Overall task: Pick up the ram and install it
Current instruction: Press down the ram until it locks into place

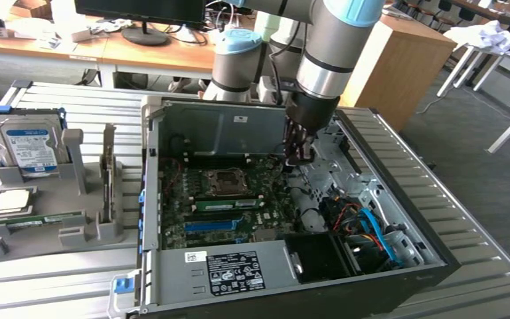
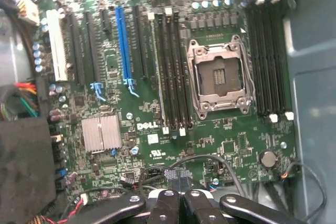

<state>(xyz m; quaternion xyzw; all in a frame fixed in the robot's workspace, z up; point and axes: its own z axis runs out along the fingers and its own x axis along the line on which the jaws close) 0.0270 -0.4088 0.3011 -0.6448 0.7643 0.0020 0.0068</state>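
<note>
Ram [image 1: 35, 220] lay flat in the front slot of the grey holder [image 1: 82, 232], on the exterior view's left, well apart from the open computer case [image 1: 388, 173]. Just behind it in the same holder I saw the square silver processor chip [image 1: 14, 201], and behind that the hard drive [image 1: 32, 146] stood upright, its blue-and-white label too small for me to read.

I had the gripper [image 1: 301, 156] down inside the case, above the motherboard [image 1: 237, 193] near its back edge. In the wrist view the gripper [image 2: 181, 182] had its two fingertips [image 2: 172, 174] pressed together with nothing between them.

On the motherboard [image 2: 210, 140] I could read "DELL" [image 2: 148, 126] in white letters, beside the long black memory slots [image 2: 176, 66]. The processor socket [image 2: 219, 74] sat open between those slots and a second bank of black slots [image 2: 268, 61]. A blue expansion slot [image 2: 122, 43], a ribbed silver heatsink [image 2: 101, 132] and a round coin battery [image 2: 268, 158] also showed.

A black-and-white sticker [image 1: 234, 272] on the power supply cover carried print I could not make out.
</note>
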